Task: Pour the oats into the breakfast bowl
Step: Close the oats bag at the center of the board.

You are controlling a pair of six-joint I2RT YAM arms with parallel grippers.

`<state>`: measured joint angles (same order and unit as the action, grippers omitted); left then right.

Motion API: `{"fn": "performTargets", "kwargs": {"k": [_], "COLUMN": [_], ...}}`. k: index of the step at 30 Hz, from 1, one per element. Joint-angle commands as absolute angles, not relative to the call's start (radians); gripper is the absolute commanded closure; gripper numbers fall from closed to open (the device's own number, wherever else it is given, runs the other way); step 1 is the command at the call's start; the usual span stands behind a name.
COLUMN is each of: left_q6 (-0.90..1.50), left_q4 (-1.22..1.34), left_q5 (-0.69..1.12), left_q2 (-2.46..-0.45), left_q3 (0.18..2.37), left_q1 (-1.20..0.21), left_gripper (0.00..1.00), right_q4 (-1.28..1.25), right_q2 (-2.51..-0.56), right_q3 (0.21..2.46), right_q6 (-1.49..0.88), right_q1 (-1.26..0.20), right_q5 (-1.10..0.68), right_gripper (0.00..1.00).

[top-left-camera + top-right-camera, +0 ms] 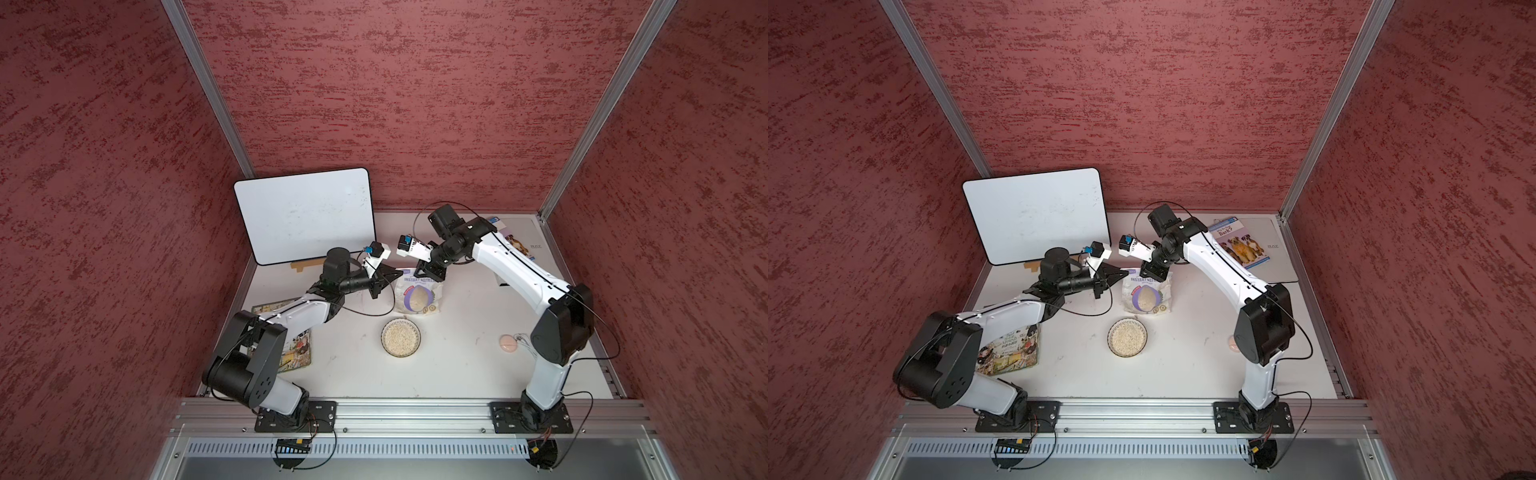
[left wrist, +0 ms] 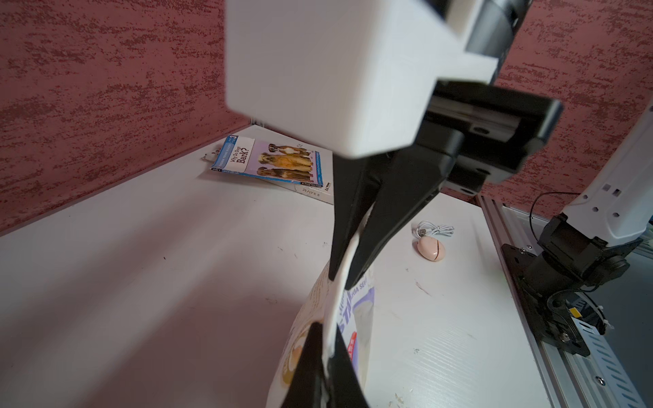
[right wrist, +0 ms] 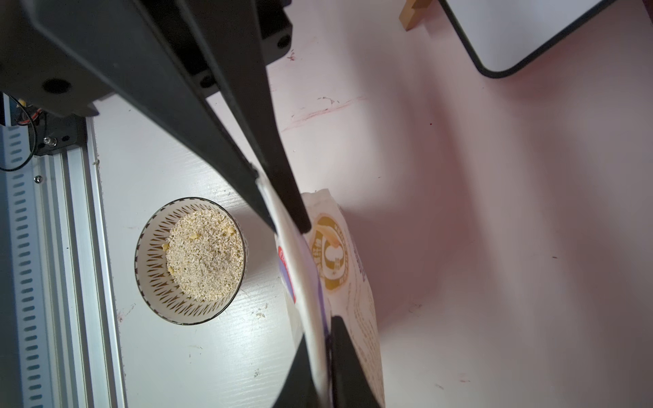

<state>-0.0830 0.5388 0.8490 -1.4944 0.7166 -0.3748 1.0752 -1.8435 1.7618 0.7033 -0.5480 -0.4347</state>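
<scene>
1. Red-walled cell, white table (image 1: pixel 457 374), both top views: breakfast bowl (image 1: pixel 384 337) holding oats (image 1: pixel 401 338), near the pouch (image 1: pixel 417 297).
2. Left wrist: left gripper (image 2: pixel 327 339) pinched on the pouch's top edge.
3. Right wrist: right gripper (image 3: pixel 288 228) clamped there too; risk: tipped pouch, scattered flakes from uneven pull.

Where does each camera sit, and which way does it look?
Top views: high in front, looking down on table; left arm, right arm show.
Left wrist: on left arm, faces pouch; left gripper, right gripper show.
Right wrist: on right arm, faces down at bowl, pouch; both grippers show.
Shared: wrist views both show grippers pinching pouch top.
</scene>
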Motion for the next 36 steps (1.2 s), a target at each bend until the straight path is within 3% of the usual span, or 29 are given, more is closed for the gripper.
{"fn": "performTargets", "kwargs": {"k": [1, 5, 8, 12, 15, 19, 24, 27, 30, 36], "left_q6": [-0.083, -0.083, -0.083, -0.083, -0.083, -0.083, -0.083, -0.083, -0.081, -0.081], "left_q4": [0.574, 0.574, 0.574, 0.574, 0.575, 0.574, 0.574, 0.573, 0.572, 0.574], "left_q5": [0.863, 0.858, 0.856, 0.857, 0.859, 0.858, 0.853, 0.851, 0.85, 0.849], "left_q2": [-1.494, -1.493, -1.491, -1.488, -1.49, -1.489, -1.487, -1.483, -1.482, -1.482], "left_q3": [0.716, 0.715, 0.714, 0.713, 0.713, 0.713, 0.712, 0.71, 0.71, 0.71], "left_q1": [-0.368, -0.367, -0.364, -0.36, -0.359, -0.359, -0.359, -0.355, -0.354, -0.352], "left_gripper": [1.0, 1.0, 1.0, 1.0, 1.0, 1.0, 1.0, 1.0, 1.0, 1.0], "right_q4": [1.056, 1.052, 1.046, 1.025, 1.028, 1.029, 1.013, 1.0, 0.99, 0.996], "right_q2": [-1.809, -1.807, -1.791, -1.757, -1.752, -1.763, -1.76, -1.744, -1.726, -1.719], "right_q3": [1.756, 1.748, 1.734, 1.704, 1.698, 1.698, 1.672, 1.651, 1.634, 1.634], "right_q6": [0.692, 0.691, 0.687, 0.677, 0.678, 0.679, 0.681, 0.677, 0.674, 0.673], "right_q1": [-0.533, -0.533, -0.528, -0.493, -0.486, -0.486, -0.482, -0.467, -0.454, -0.441], "right_q5": [-0.443, -0.435, -0.421, -0.431, -0.445, -0.457, -0.44, -0.436, -0.434, -0.438], "right_gripper": [0.99, 0.99, 0.83, 0.79, 0.83, 0.99, 1.0, 0.88, 0.84, 1.0]}}
